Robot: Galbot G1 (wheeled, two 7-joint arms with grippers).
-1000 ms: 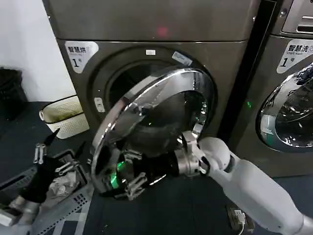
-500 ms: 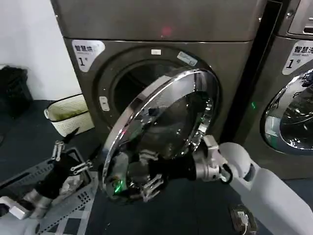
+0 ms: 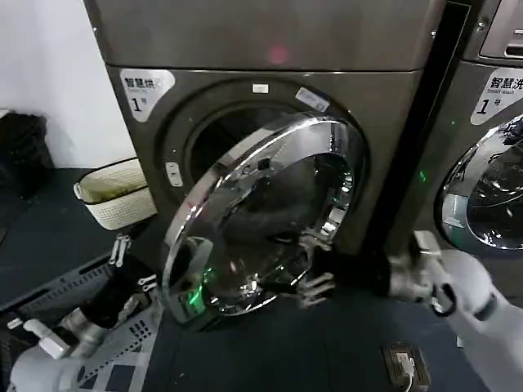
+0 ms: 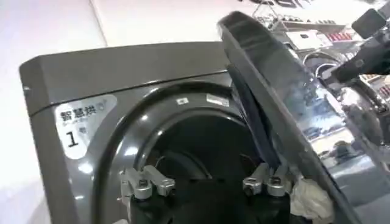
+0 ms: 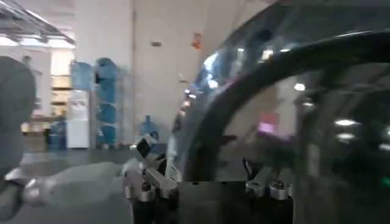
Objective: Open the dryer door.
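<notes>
Right gripper (image 3: 315,286): fingers spread, holding nothing, just beside the lower face of the dryer door (image 3: 261,216), on its outer side.
Left gripper (image 3: 131,265): low at the left by the door's edge, fingers apart, empty, waiting.
Dryer door: part open, tilted off the drum opening (image 3: 214,139), hinged right.
Basket (image 3: 114,192): on the floor, left of the dryer.

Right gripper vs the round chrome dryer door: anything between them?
Nothing visible in the head view: the right gripper sits open against the round chrome dryer door at its lower edge.
</notes>
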